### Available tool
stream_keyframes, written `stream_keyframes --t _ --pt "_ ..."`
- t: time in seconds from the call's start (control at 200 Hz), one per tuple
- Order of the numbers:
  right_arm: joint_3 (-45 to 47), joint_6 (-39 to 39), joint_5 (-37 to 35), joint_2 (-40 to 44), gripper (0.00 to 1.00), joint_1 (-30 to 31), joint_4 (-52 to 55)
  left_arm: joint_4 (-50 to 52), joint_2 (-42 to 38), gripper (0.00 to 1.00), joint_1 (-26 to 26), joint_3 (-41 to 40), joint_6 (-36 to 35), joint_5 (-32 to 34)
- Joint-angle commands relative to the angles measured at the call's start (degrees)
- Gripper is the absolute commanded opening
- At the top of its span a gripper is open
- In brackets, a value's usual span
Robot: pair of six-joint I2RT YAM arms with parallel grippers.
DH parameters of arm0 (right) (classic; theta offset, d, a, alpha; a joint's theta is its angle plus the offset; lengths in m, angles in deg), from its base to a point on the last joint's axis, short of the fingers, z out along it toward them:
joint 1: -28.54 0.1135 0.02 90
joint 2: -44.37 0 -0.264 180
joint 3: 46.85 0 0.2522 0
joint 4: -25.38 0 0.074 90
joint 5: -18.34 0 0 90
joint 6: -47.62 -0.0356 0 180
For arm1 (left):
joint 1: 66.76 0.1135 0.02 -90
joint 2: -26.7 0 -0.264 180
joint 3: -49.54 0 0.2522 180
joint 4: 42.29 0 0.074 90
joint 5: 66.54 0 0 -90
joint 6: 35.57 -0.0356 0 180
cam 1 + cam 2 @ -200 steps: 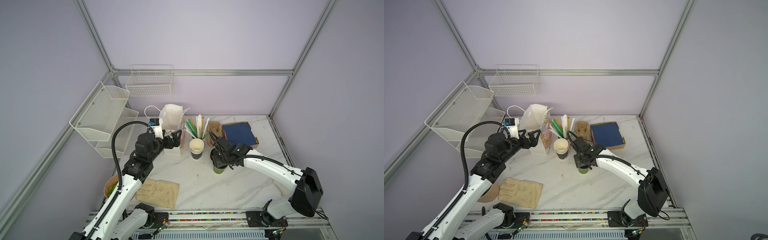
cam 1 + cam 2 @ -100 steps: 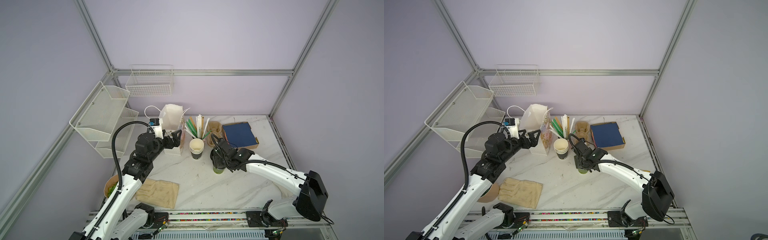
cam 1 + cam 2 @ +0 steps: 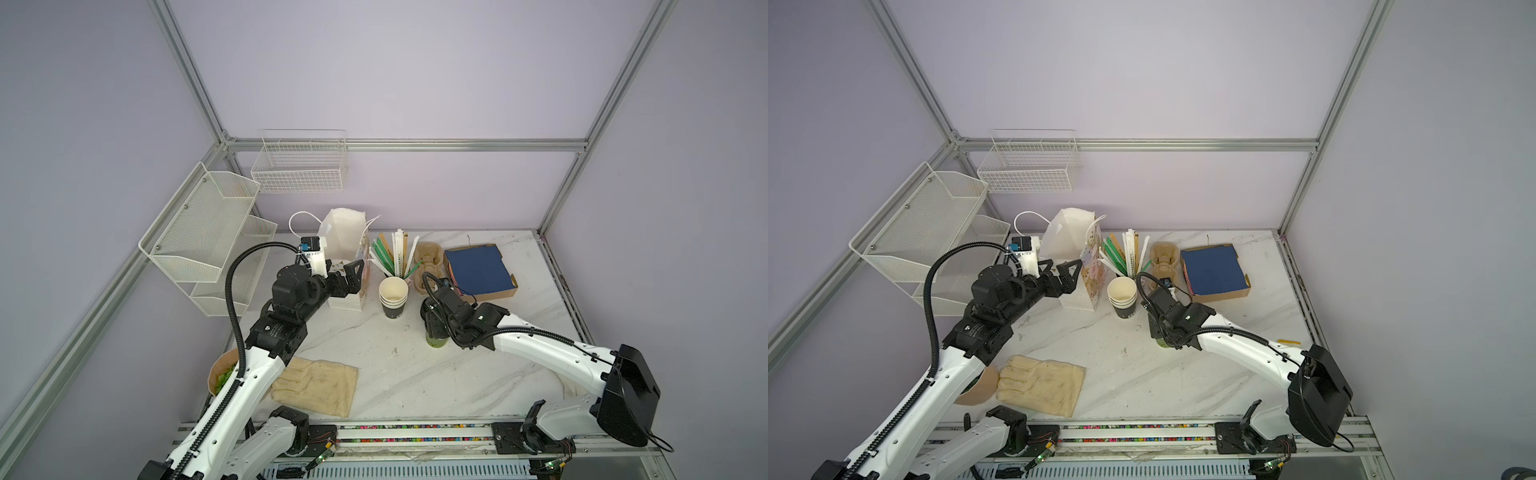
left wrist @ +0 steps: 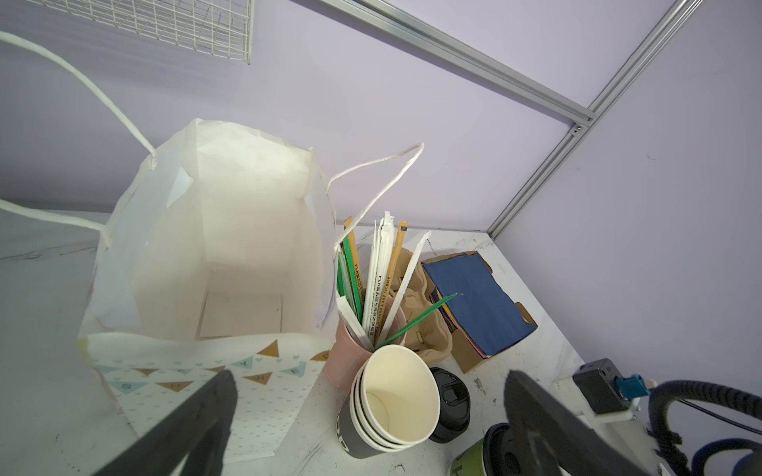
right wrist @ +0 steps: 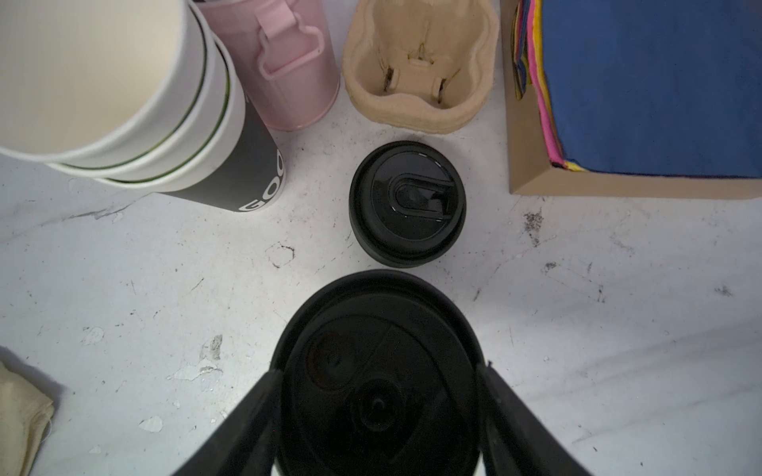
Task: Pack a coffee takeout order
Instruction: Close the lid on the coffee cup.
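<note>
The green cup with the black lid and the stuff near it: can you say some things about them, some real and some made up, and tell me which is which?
1. The right gripper is closed around the black lid of the dark green cup. True.
2. The pulp carrier has a cup in it. False: both of its wells are empty.
3. The white paper bag has nothing packed in it. True.
4. The left gripper holds a napkin. False: it is open and empty, near the bag.
5. The navy napkin lies on top of the pile in the cardboard box. True.
</note>
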Motion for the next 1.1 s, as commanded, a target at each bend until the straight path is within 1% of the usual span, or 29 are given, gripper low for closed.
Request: stream_keyframes --t 0.0,0.225,0.32,0.385,0.42,0.46,0.51,0.58,0.66,0.79,0.865,0.945,1.095 --pt "6.1 -4.1 4.8 -4.6 0.61 1.2 8.6 -1.8 -0.1 1.00 0.1 -1.9 0.5 -0.7" --pt "3.3 -3.7 4.7 -4.5 0.61 1.3 9.7 -1.5 0.7 1.00 -0.1 -1.6 0.8 -1.5" --pt "2.8 -3.4 5.8 -5.2 0.61 1.2 8.8 -1.1 1.4 1.00 -1.1 -1.3 1.7 -1.4" --pt "2.6 -3.2 6.6 -5.7 0.61 1.3 7.8 1.4 2.3 1.00 -2.9 -0.1 3.1 -0.9" --pt "2.6 -3.1 6.6 -5.9 0.61 1.3 7.6 2.8 2.6 1.00 -3.4 0.2 4.2 -2.2" --pt "2.6 -3.1 6.8 -5.8 0.61 1.4 7.2 3.9 2.5 1.00 -3.6 -0.5 6.8 -4.9" --pt "2.8 -3.2 7.0 -5.5 0.61 1.4 6.5 3.5 1.7 1.00 -3.6 -3.2 12.2 -8.0" --pt "2.9 -3.3 7.4 -5.5 0.61 1.4 6.0 -1.3 -1.0 1.00 -3.9 -9.2 19.2 -13.1" --pt "3.3 -3.4 7.5 -5.4 0.61 1.4 5.3 -7.4 -4.8 1.00 -4.6 -16.2 27.9 -15.0" --pt "4.2 -3.9 8.1 -5.7 0.61 1.7 3.4 -14.0 -10.4 1.00 -6.8 -25.1 40.2 -14.6" --pt "4.3 -4.2 8.3 -6.2 0.61 2.1 2.7 -18.6 -11.9 1.00 -8.7 -29.5 46.7 -14.0" --pt "4.3 -4.6 8.2 -6.6 0.61 2.3 2.1 -20.1 -12.5 1.00 -11.3 -31.9 50.9 -12.9" --pt "3.8 -4.7 7.8 -7.2 0.61 2.4 1.8 -22.8 -11.9 1.00 -17.1 -35.4 55.3 -8.1"
